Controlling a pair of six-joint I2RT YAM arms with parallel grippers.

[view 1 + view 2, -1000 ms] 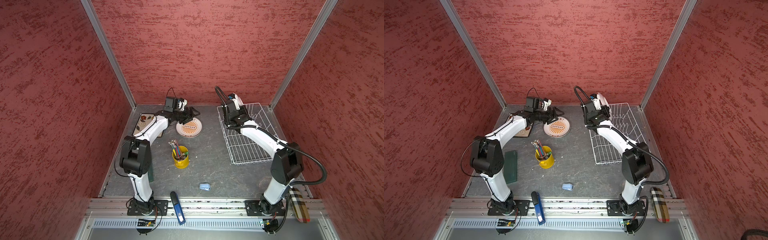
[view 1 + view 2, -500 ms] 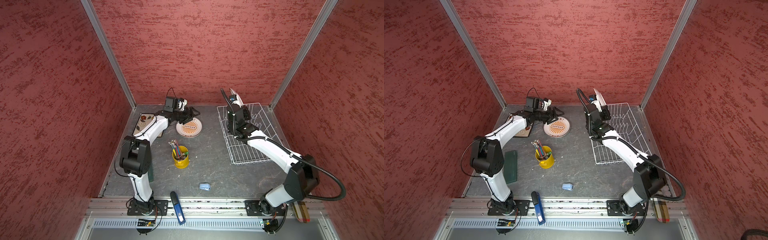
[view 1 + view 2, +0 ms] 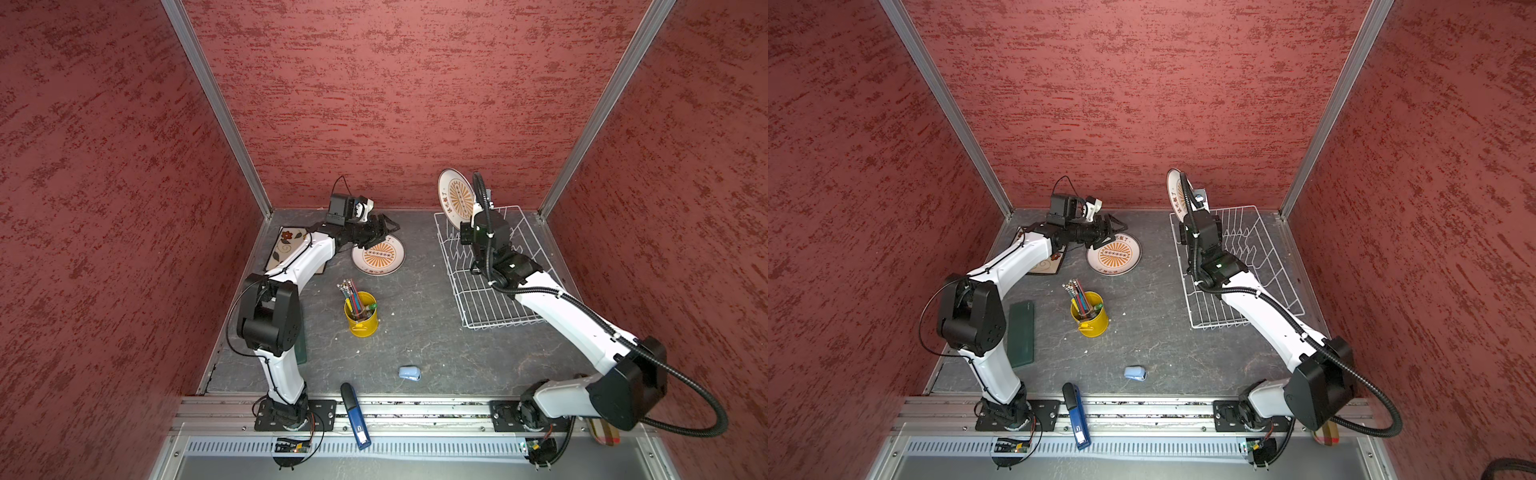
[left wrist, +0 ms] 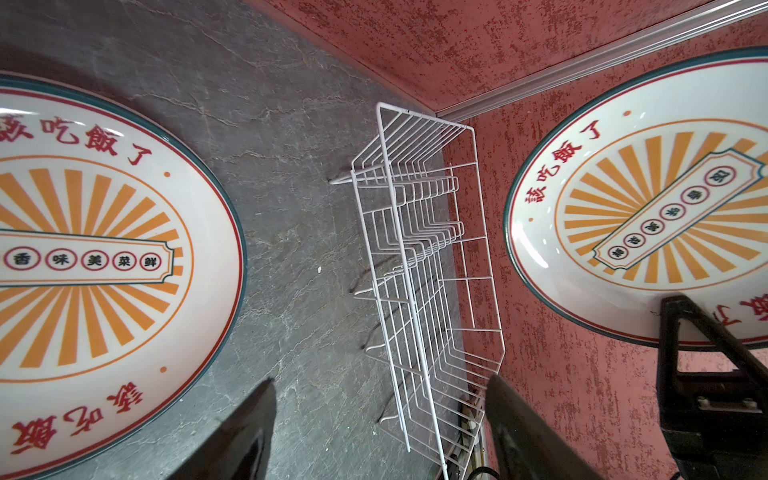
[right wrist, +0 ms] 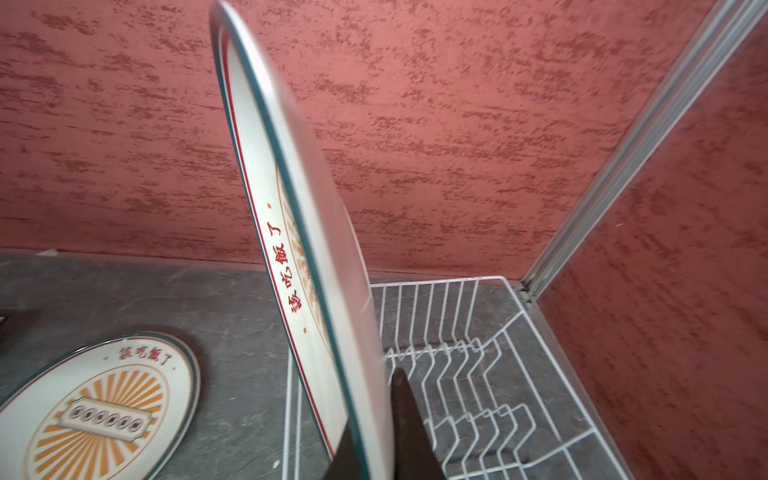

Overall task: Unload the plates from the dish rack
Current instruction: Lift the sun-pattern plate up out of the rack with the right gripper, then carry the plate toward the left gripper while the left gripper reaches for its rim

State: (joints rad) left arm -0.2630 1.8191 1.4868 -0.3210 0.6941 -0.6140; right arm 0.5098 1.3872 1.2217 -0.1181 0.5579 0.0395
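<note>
My right gripper (image 5: 370,415) is shut on the lower rim of a round sunburst plate (image 3: 455,197) (image 5: 299,249). It holds the plate upright in the air above the far left corner of the white wire dish rack (image 3: 505,322) (image 5: 478,374). No plates stand in the rack's prongs. A second round plate (image 3: 379,257) (image 4: 83,249) lies flat on the table. My left gripper (image 3: 386,228) (image 4: 380,380) hovers open and empty just above this plate's far edge. A square flowered plate (image 3: 286,245) lies at the far left, partly hidden under my left arm.
A yellow pencil cup (image 3: 360,313) stands mid-table. Nearer the front lie a small light-blue object (image 3: 409,372) and a blue stapler (image 3: 355,415). A dark green flat case (image 3: 1022,328) lies beside my left arm. Red walls close in on three sides.
My right arm has raised the round plate out of the rack and moved further up and toward the front. My left arm and its open gripper have stayed put.
</note>
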